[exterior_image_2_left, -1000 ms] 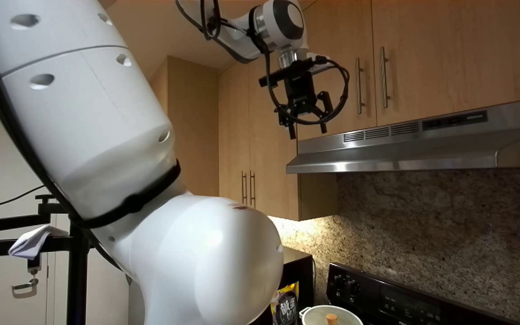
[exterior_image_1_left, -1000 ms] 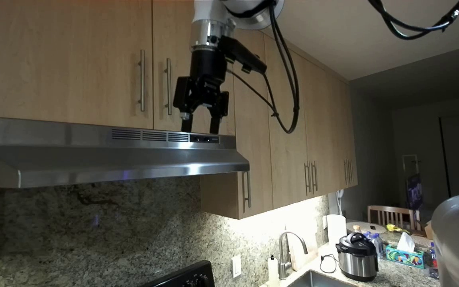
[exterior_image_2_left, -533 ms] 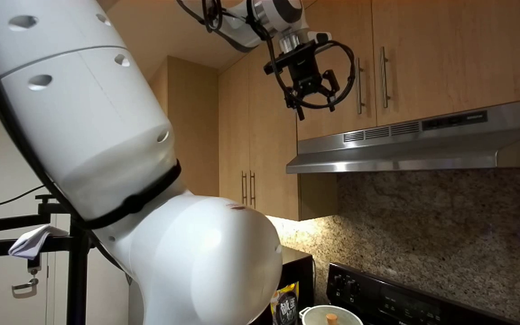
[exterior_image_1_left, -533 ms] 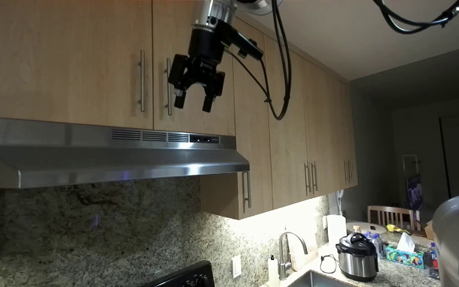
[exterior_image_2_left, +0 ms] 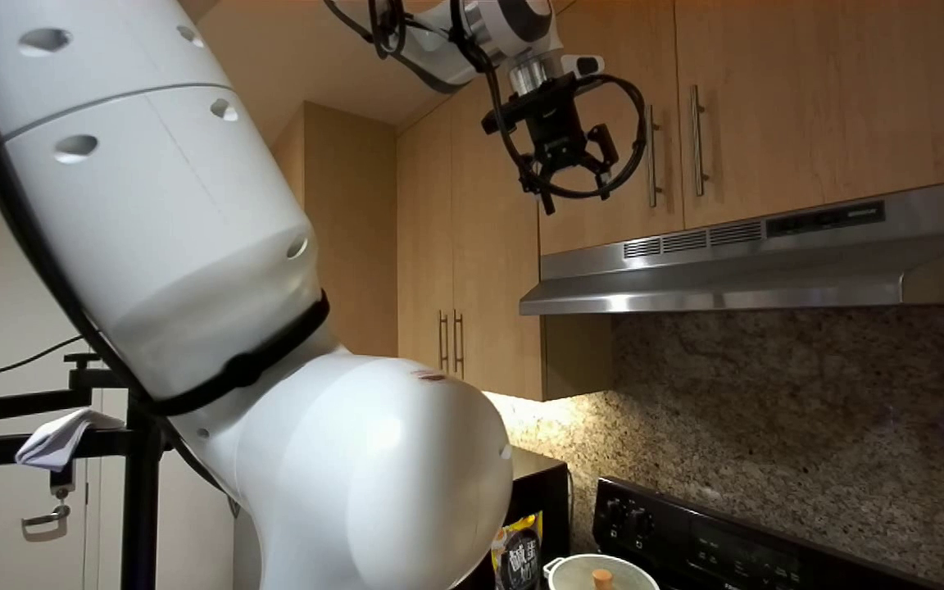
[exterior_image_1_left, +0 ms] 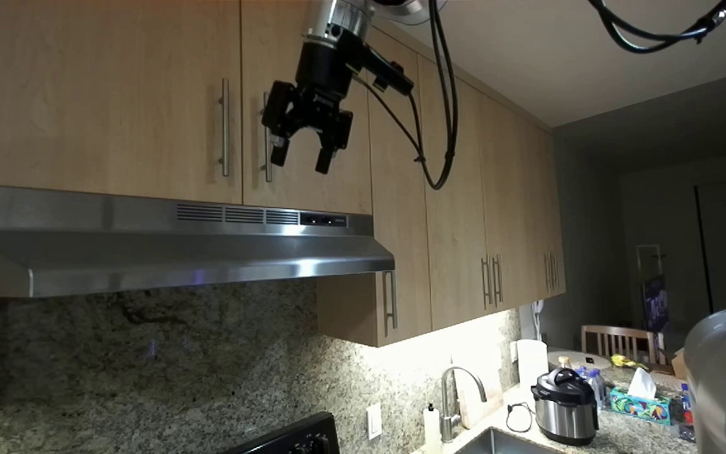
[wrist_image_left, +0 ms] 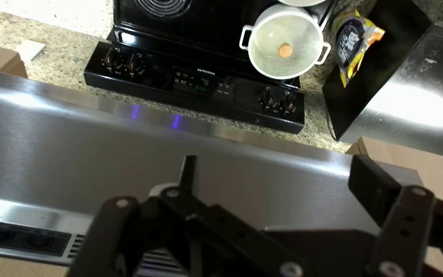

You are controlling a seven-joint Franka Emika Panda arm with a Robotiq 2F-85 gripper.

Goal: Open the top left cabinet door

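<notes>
The top left cabinet door [exterior_image_1_left: 108, 94] is a wide tan wood panel, closed and flush above the range hood. Its vertical silver bar handle [exterior_image_1_left: 225, 126] runs along the right edge. From another angle that door [exterior_image_2_left: 628, 41] is partly covered by the arm and cables, while its handle [exterior_image_2_left: 651, 156] stays visible. My gripper [exterior_image_1_left: 300, 161] hangs tilted with fingers downward, apart from the handle. In an exterior view the gripper [exterior_image_2_left: 576, 201] appears left of the handle. The wrist view shows the gripper [wrist_image_left: 275, 169] wide open over the hood, holding nothing; the handle is out of that view.
A matching door handle [exterior_image_1_left: 268, 139] stands close to the right, partly behind the gripper. Below juts the steel range hood [exterior_image_1_left: 149, 252]. The wrist view looks down on the stove panel [wrist_image_left: 206, 92], a white pot [wrist_image_left: 275, 57] and a snack bag [wrist_image_left: 350, 42]. Cables [exterior_image_1_left: 445, 126] loop beside the wrist.
My gripper has risen from near the hood's top edge to handle height and tilted, with a smaller shift in the last half second. Its fingers stay open. The door has not moved.
</notes>
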